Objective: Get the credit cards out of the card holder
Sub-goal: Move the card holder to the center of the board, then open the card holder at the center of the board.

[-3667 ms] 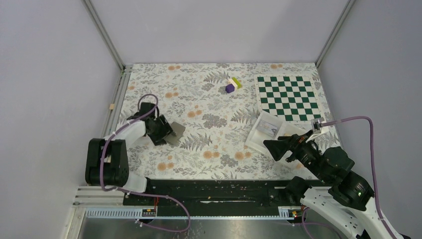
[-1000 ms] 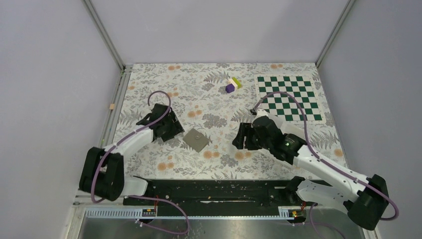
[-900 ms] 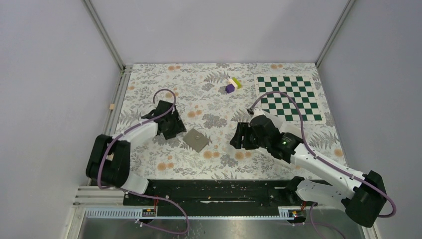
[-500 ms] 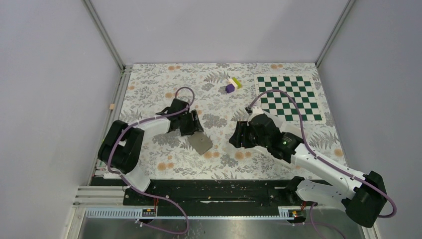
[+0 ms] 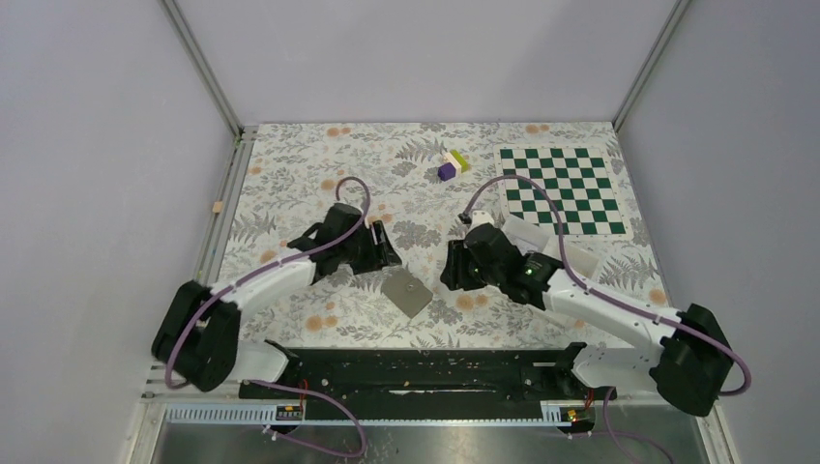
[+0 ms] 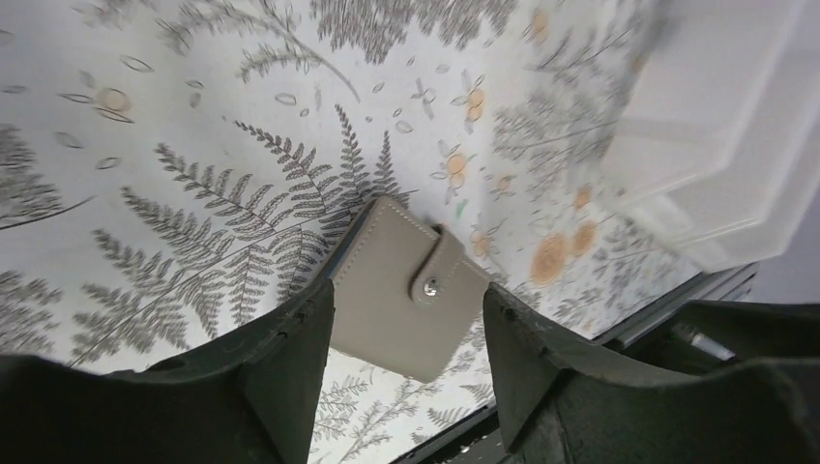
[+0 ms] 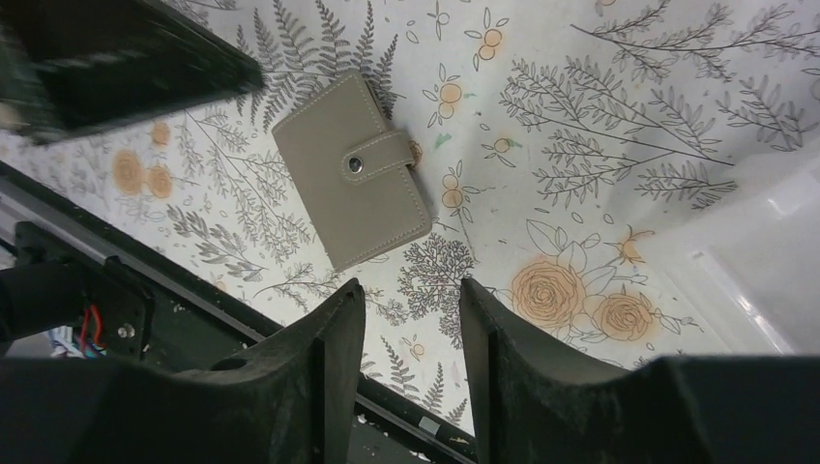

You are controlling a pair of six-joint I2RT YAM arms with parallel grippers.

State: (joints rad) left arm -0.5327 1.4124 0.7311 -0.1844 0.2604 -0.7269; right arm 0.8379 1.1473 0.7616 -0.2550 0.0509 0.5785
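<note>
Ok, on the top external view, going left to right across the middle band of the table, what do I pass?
Black left gripper → flat grey card holder, snapped shut → black right gripper → clear-white plastic tray, partly hidden by the right arm.

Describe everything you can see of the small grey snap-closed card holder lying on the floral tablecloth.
The small grey-beige card holder looks like stitched leather, rectangular and flat. It is closed, its strap tab fastened by a round metal snap. It lies flat and skewed on the floral tablecloth near its front edge, between the left gripper and the right gripper; neither appears to touch it. No cards show.
</note>
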